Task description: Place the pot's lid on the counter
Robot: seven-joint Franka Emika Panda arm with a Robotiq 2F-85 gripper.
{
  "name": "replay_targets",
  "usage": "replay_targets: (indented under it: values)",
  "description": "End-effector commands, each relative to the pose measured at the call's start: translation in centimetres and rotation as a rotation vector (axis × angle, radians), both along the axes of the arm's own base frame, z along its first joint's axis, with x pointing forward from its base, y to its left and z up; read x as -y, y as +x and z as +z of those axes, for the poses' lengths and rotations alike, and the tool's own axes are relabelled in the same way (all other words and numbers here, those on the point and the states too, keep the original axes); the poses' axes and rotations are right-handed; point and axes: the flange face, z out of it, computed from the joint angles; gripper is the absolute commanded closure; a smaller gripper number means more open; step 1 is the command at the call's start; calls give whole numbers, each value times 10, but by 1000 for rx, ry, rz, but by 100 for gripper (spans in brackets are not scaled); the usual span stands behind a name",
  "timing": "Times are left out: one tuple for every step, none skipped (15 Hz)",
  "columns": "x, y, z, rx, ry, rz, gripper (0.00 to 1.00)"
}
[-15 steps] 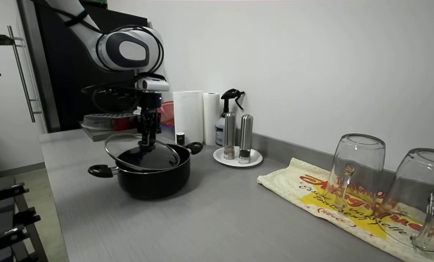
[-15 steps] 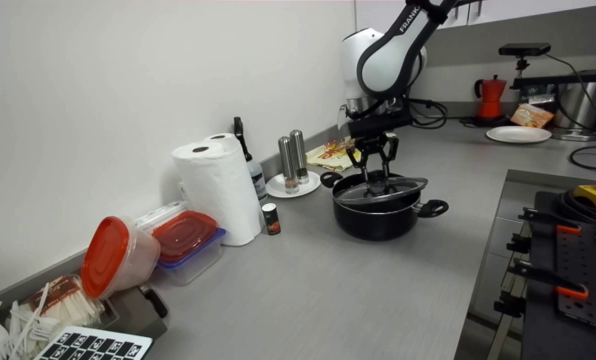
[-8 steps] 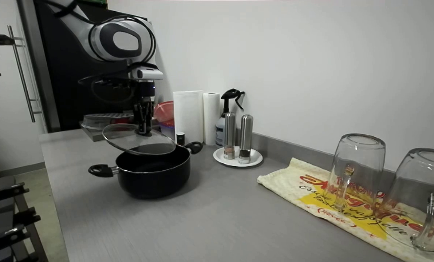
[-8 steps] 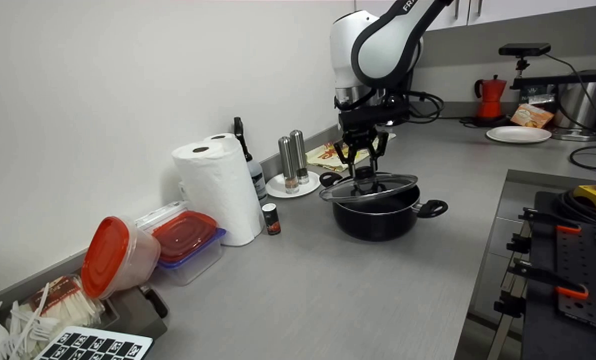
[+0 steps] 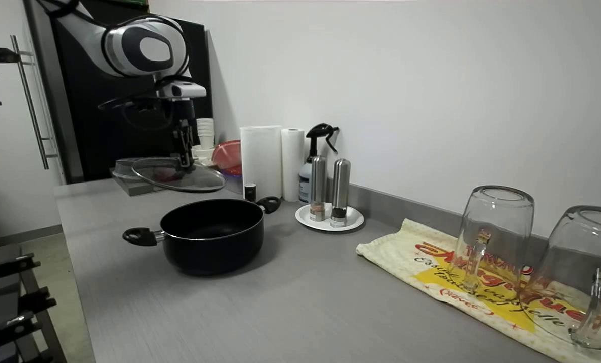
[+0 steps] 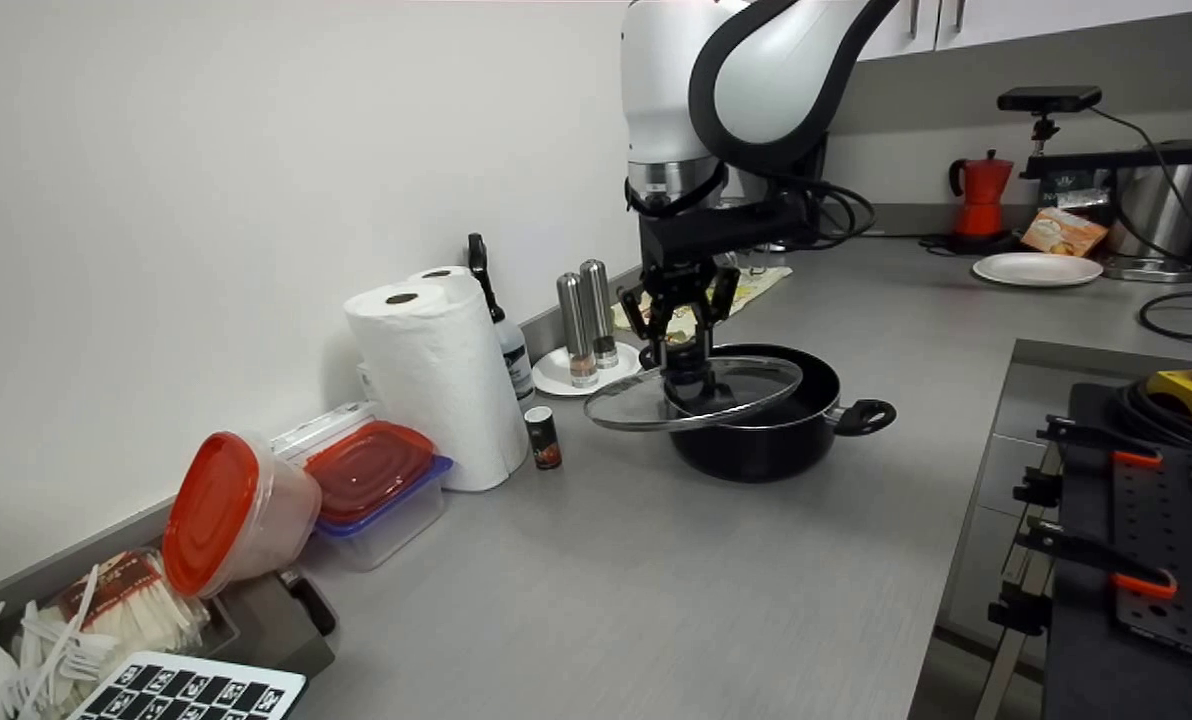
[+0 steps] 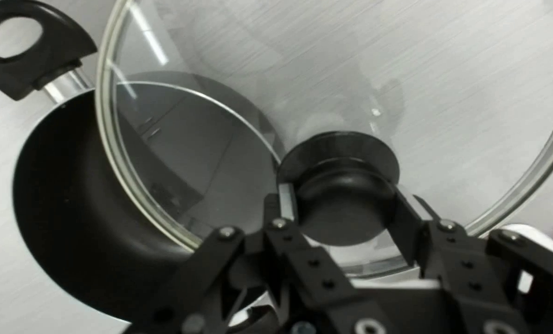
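With my gripper I was pinching the knob of the lid, which hung slightly tilted above the counter. Since half a second before, it had moved toward eleven o'clock in an exterior view, leaving the pot uncovered. The wrist view cut off the lid's upper edge. In an exterior view one pot handle was mostly hidden, and at the pot's nine o'clock stood a small jar, then paper rolls.
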Motion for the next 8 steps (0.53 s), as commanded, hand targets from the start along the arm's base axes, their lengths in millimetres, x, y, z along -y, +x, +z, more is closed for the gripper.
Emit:
replay_targets:
  values:
    - [-58,-2,27,134,-5,127,75]
    - [-74,-3,29,168,-8,167,75]
    - [-91,-5,30,194,-11,205,75]
    - [-106,-7,30,214,-15,241,75]
    - [-119,-9,29,223,-16,271,75]
    - [-131,-11,26,228,-18,298,75]
    - [-142,-14,21,230,-21,322,75]
    - [-151,-16,16,229,-25,344,75]
